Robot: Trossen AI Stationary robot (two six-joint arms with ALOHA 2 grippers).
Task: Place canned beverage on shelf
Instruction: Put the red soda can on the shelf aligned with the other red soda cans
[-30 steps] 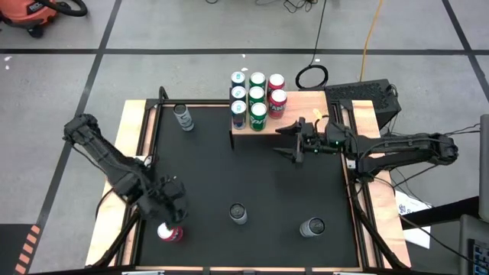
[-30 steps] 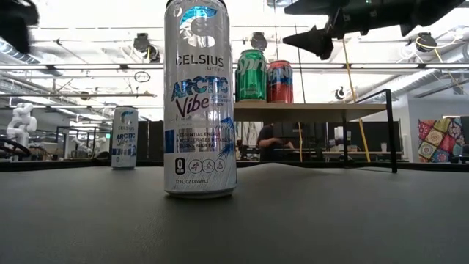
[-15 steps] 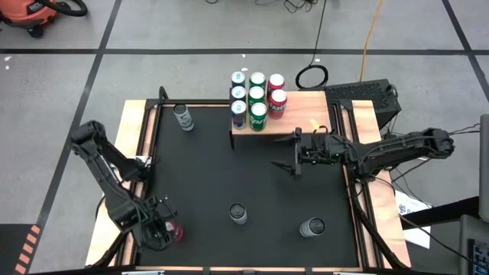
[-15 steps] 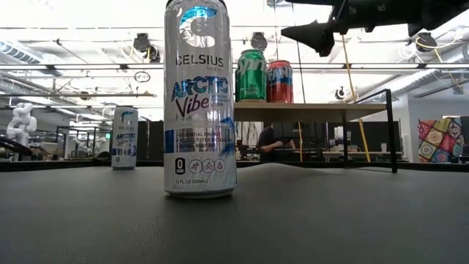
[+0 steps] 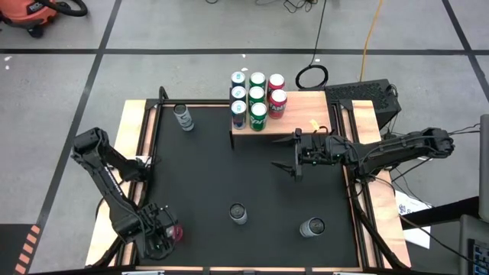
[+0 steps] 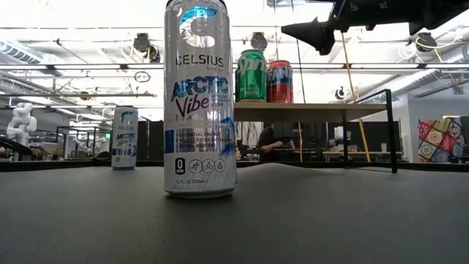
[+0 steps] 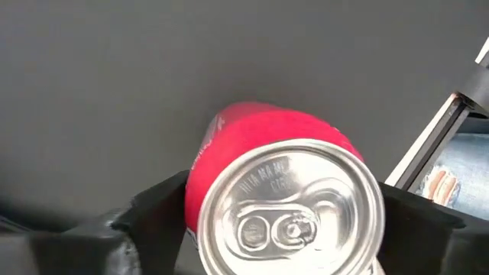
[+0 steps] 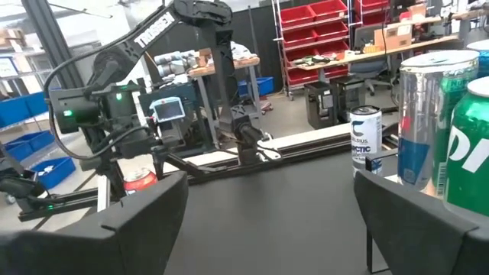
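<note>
My left arm point(image 5: 107, 172): matte black segments, knobbly joints. My right arm point(image 5: 397, 149): same black, green status light, thin cables.

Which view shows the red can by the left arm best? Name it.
The left wrist view: the red can fills it, lid up, between the left gripper jaws. The high view shows it small at the table's front-left corner. The right wrist view catches it far off. The low view misses it.

red can point(image 7: 271, 179) upright between my left fingers point(image 7: 157, 206), table's near-left corner | shelf point(image 5: 298, 122): light-wood board, black legs, far edge, eight cans standing at its left end
</note>
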